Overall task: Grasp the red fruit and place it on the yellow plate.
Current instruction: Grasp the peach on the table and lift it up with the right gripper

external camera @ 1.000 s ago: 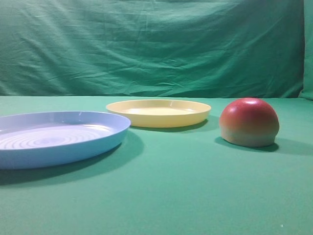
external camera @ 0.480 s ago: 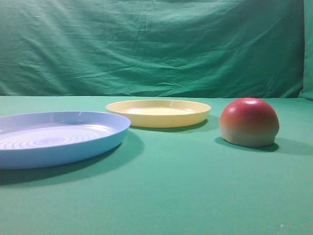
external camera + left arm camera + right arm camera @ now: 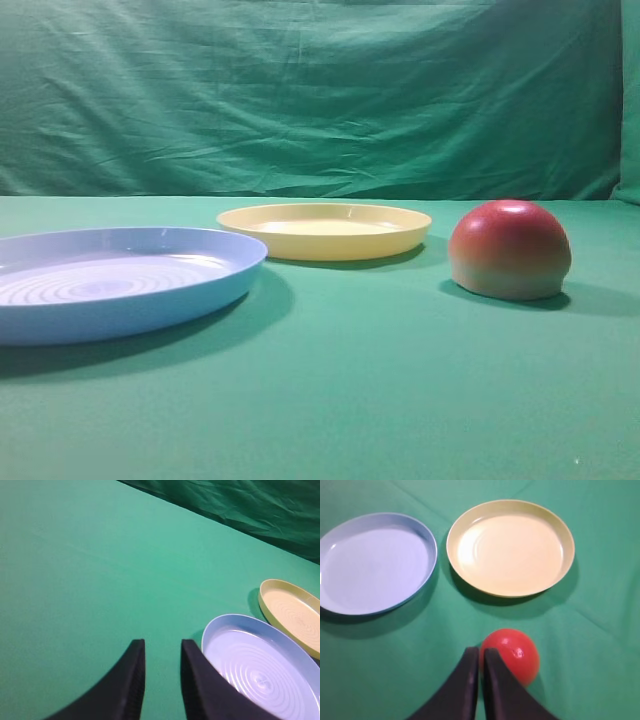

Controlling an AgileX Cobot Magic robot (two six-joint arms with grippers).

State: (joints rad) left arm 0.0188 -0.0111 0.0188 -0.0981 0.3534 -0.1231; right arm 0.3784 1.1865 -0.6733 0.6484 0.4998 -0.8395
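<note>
**Ana:** Since neither arm shows in the high view, where does the red fruit (image 3: 509, 249) sit relative to the grippers?

**Ben:** From the right wrist view, the right gripper (image 3: 481, 652) hangs above the green cloth (image 3: 350, 400) with the fruit just ahead of its tips and a little to their right. The right-hand finger overlaps the fruit's near edge in that view, though I would judge that as height, not contact.

**Ana:** And its jaws?

**Ben:** Together, with only a thin slit between the two dark fingers, and nothing held. They must spread before any grasp.

**Ana:** What about the left gripper (image 3: 162, 647)?

**Ben:** Its jaws stand slightly apart, empty, over bare cloth beside the light blue plate (image 3: 260, 665). The fruit is not in its view at all, so the right arm is clearly the nearer one.

**Ana:** Does the fruit have a long axis to line up with?

**Ben:** Not really. It is a dome resting flat side down, round from above, so any closing direction should serve.

**Ana:** And the goal?

**Ben:** The yellow plate (image 3: 510, 547) lies empty beyond the fruit, straight ahead of the right gripper, with the blue plate to its left. The fruit is on the cloth, well apart from both.
</note>
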